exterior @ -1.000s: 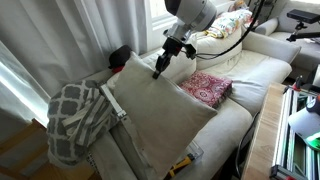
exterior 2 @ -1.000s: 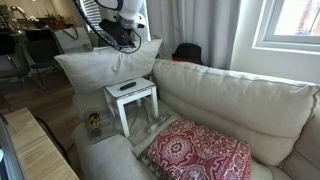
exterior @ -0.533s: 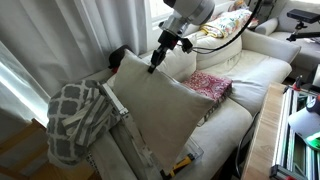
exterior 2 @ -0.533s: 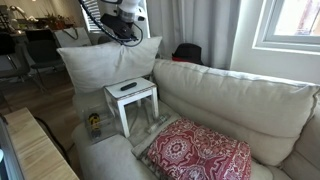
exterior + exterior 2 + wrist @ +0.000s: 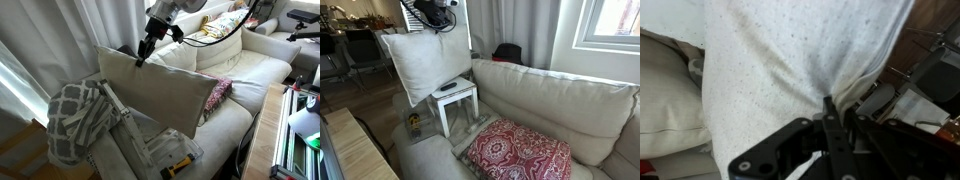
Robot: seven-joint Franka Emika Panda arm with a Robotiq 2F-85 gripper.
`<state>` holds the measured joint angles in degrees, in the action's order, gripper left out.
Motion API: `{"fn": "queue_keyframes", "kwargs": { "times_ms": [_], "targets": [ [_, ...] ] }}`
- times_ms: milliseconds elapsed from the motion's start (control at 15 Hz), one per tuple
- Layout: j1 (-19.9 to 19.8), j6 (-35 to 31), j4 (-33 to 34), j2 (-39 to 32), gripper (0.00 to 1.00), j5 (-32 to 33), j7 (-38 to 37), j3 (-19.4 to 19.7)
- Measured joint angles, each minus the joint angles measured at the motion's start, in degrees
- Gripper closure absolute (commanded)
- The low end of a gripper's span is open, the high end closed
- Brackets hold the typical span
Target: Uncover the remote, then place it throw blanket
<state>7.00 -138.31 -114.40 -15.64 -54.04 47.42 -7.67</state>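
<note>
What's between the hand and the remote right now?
The cream pillow: the hand pinches its top edge, and it hangs down toward the remote on the white stool, seen in an exterior view.

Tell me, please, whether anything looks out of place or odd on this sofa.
Yes: the large beige pillow hangs above the sofa, pinched near its top edge by the claw. Odder, a small white stool stands on the sofa seat with the remote on top.
</note>
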Motion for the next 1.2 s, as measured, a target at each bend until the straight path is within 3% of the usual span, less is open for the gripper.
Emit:
{"fn": "queue_keyframes", "kwargs": {
  "times_ms": [333,600,1000,1200],
  "targets": [
    [0.31,-2.16,0.39,-1.38,0.98,-0.14,-13.19,-1.50],
    [1.08,-12.09,0.33,-3.08,0.98,-0.29,-21.46,-2.20],
    [3.44,-19.92,0.72,-4.85,0.98,3.66,-30.48,-4.11],
    [3.41,-19.87,2.14,-5.05,0.98,0.41,-30.51,-5.86]
  ]
}}
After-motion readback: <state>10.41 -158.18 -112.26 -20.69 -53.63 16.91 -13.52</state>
